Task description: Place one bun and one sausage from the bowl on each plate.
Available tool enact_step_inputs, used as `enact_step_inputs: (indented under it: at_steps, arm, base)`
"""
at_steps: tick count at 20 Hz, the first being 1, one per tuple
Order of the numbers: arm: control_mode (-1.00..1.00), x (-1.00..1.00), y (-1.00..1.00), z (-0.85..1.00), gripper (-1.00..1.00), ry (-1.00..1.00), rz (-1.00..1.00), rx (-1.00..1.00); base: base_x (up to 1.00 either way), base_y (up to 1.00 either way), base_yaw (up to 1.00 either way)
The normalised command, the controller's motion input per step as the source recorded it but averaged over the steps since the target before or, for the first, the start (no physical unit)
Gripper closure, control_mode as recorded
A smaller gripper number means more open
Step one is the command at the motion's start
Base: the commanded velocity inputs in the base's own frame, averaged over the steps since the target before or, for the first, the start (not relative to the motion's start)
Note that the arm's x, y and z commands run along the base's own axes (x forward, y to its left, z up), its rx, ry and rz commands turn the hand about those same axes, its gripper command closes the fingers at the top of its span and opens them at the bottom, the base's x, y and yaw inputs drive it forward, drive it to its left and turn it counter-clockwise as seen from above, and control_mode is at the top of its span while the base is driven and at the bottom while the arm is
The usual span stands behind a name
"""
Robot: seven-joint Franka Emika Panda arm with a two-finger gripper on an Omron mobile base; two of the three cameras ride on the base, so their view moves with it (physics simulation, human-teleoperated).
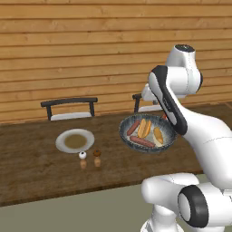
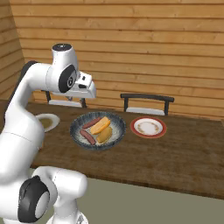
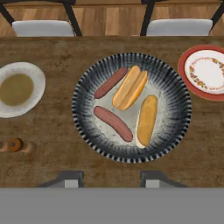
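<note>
**Two buns and two sausages in the bowl, both plates bare**

The bowl [image 3: 131, 107] stands in the middle of the wooden table [image 3: 52, 166]. Inside it I count two sausages [image 3: 113, 123] and two buns [image 3: 129, 87], lying side by side. There are two plates: the plate [image 3: 17, 89] with the pale rim and brownish centre is at the left of the bowl, and a red-rimmed plate [image 3: 205, 72] is at the right. Near the pale plate stand two small shakers [image 1: 89, 158]. Behind the table are two chairs [image 2: 146, 104]. No writing is readable anywhere. The gripper [image 3: 109, 180] hangs above the bowl with its fingers wide apart and holds nothing.
</note>
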Motion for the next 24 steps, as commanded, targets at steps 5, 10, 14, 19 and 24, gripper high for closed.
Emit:
enact_step_inputs:
  at_steps: [5,10,14,19,24]
  arm:
    - [-1.0,0.17,0.1,-0.14,-1.0,0.06,0.0,-0.02]
    - [-1.0,0.99,0.03,-0.81,-1.0,0.31,0.01,-0.07]
    - [-1.0,0.34,-0.88,-0.6,-1.0,0.2,0.02,-0.04]
    - [-1.0,0.0,-0.61,-0.95,-1.0,0.02,0.06,0.0]
    - [-1.0,-0.01,-0.09,-0.63,-1.0,0.0,0.04,0.0]
  base:
    - [0.0,0.0,0.0]
    - [0.0,0.0,0.0]
    - [0.0,0.0,0.0]
    - [0.0,0.0,0.0]
    - [0.0,0.0,0.0]
